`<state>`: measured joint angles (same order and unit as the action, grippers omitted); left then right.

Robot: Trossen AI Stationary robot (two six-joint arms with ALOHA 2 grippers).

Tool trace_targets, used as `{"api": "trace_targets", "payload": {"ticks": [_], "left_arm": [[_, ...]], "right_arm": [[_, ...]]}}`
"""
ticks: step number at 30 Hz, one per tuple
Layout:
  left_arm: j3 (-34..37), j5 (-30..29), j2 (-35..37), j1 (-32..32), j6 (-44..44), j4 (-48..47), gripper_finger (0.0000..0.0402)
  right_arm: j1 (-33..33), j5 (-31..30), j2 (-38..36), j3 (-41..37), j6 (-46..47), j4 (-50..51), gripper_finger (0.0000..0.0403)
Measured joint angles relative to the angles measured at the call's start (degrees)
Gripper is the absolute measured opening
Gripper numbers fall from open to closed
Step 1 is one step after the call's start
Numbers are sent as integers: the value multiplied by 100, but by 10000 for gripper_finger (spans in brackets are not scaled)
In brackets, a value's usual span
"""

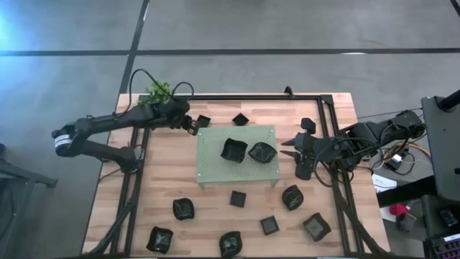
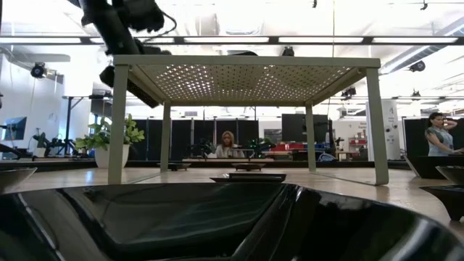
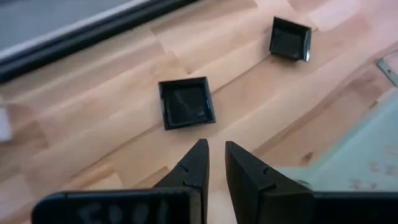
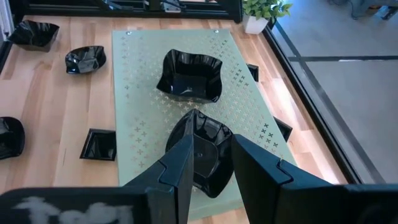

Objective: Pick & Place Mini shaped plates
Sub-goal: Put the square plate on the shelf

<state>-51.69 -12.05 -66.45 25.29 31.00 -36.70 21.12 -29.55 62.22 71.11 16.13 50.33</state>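
Two glossy black mini plates, a wavy-edged one [image 1: 233,150] and a rounder one [image 1: 261,152], sit on the light green perforated mat [image 1: 215,169]. Two small square plates [image 1: 203,120] [image 1: 240,119] lie on the wood beyond the mat's far edge. Several more [image 1: 183,208] lie toward the near edge. My left gripper [image 1: 192,127] hovers by the mat's far left corner, just short of the square plate [image 3: 186,102]. Its fingers [image 3: 216,146] are narrowly apart and empty. My right gripper [image 1: 284,148] hangs over the mat's right edge, open, pointing at the rounder plate [image 4: 208,158], touching nothing.
A small potted plant [image 1: 159,91] stands at the far left corner. Black frame rails [image 1: 332,144] run along the table's far, left and right sides. In the low view the mat [image 2: 246,76] stands raised on legs, and people show in the room beyond.
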Motion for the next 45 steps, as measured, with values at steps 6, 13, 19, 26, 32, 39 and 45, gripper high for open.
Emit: {"api": "trace_targets", "payload": {"ticks": [6,13,19,26,32,39,45], "left_arm": [[461,443,-130,485,-58,494,46],[866,708,-327,936,-117,1055,46],[1147,832,-556,1234,-197,1777,46],[1176,834,-1050,1371,-286,2196,46],[1158,955,-1541,1385,-298,2638,46],[1155,966,-1968,1396,-448,2974,46],[1155,966,-2083,1404,-550,3107,46]], "right_arm": [[0,-1,0,0,-1,-13,105],[-2,-3,0,0,-25,-13,105],[-2,-5,0,0,-25,-11,105],[-2,-12,0,0,-25,-11,105],[-2,-14,0,0,-25,-11,105],[-2,-40,0,0,-25,-9,105],[-2,-42,0,0,-47,-9,105]]}}
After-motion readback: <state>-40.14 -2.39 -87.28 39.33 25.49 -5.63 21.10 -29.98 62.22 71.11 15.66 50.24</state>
